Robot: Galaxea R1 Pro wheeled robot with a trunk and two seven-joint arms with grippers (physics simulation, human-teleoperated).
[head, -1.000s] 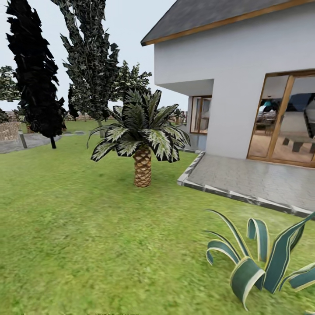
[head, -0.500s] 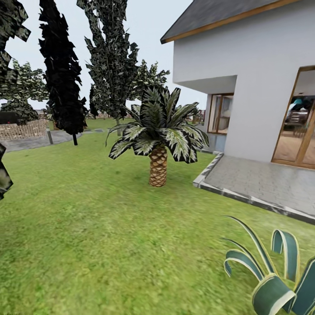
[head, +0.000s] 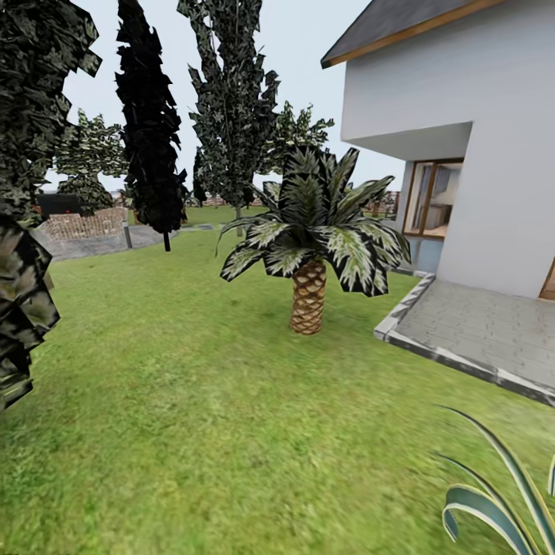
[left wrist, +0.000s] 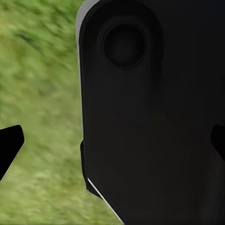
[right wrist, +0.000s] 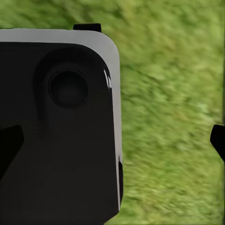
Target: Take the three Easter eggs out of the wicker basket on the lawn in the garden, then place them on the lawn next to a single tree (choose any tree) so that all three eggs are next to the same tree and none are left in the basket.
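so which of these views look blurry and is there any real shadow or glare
Head view: flat, even light, no glare, the palm casting no clear shadow on the lawn; near grass smeared, house fairly sharp. Left wrist view: grass streaked with blur beside a dark robot part. Right wrist view: same smeared grass.

Nothing readable anywhere here, no text, labels, brands, numbers or signs. The house wall (head: 493,116) is plain white, the window (head: 432,199) has no lettering, and the paved patio (head: 478,331) is unmarked. Both wrist views have a dark robot part (left wrist: 150,117) over blurry lawn (right wrist: 173,117), and there's no print or logo on it that I can make out.
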